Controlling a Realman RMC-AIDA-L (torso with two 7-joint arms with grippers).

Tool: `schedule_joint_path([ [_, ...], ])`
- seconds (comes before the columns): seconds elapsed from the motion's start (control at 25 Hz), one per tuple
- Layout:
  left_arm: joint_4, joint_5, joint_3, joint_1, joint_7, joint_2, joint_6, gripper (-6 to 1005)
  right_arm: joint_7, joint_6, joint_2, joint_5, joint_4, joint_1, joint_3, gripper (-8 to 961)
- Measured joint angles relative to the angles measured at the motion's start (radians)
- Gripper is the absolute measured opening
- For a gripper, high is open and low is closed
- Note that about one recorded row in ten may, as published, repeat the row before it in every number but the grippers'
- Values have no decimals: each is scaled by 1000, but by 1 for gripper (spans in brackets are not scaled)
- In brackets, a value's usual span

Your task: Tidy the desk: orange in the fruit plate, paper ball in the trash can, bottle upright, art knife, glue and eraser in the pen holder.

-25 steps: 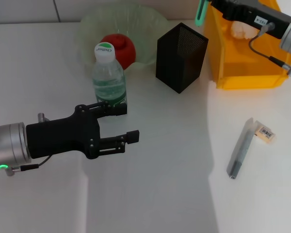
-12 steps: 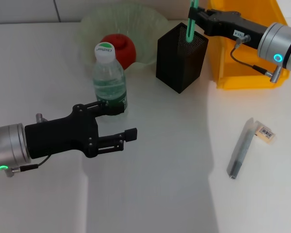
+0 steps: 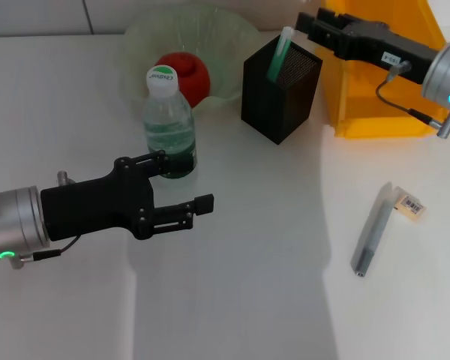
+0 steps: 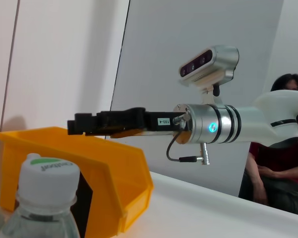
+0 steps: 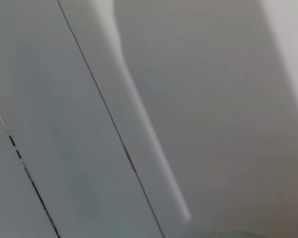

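Observation:
The bottle (image 3: 167, 120) stands upright with its white cap (image 4: 48, 174) on. My left gripper (image 3: 196, 185) is open just in front of its base, not around it. The orange (image 3: 186, 73) lies in the clear green fruit plate (image 3: 225, 37). A slim green glue stick (image 3: 279, 49) leans inside the black mesh pen holder (image 3: 277, 94). My right gripper (image 3: 312, 24) hovers open just beyond the holder, apart from the stick. The grey art knife (image 3: 370, 231) and the eraser (image 3: 409, 205) lie on the table at the right. The paper ball is hidden.
A yellow bin, the trash can (image 3: 375, 90), stands right of the pen holder, with my right arm (image 3: 405, 56) stretched over it. The bin (image 4: 104, 163) and the right arm (image 4: 208, 124) also show in the left wrist view. White table (image 3: 247, 285) stretches in front.
My right gripper carried the green stick from over the yellow bin to the pen holder and let it go; the stick now leans inside. The left gripper barely moved.

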Motion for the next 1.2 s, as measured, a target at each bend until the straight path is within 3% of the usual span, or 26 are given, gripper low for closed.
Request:
schedule_joint_path([
  [0.04, 0, 0, 0, 0, 0, 0, 0, 765, 13, -23, 0, 3, -23, -17, 0, 304],
  [0.16, 0, 0, 0, 0, 0, 0, 3, 765, 106, -100, -1, -1, -145, -81, -6, 504],
  [0.28, 1, 0, 0, 2, -3, -1, 10, 765, 277, -199, -4, -83, -331, -142, -11, 558],
  [0.48, 1, 0, 0, 3, -4, -1, 13, 765, 591, -453, -6, -420, -764, -184, 6, 657],
  [0.56, 1, 6, 2, 0, -8, 0, 14, 765, 707, -583, -10, -612, -941, -162, 7, 703],
  [0.64, 2, 6, 5, -1, -11, 0, 15, 765, 780, -700, -16, -785, -1034, -116, 4, 725],
  [0.76, 4, 7, 9, -5, -13, 0, 14, 765, 801, -813, -22, -992, -1080, -51, -10, 723],
  [0.88, 3, 7, 9, -9, -13, -1, 15, 765, 780, -830, -24, -1135, -1036, -20, -88, 722],
  [1.2, 3, 10, 29, -10, -14, -8, 25, 765, 787, -663, -7, -1319, -854, -10, -290, 722],
])
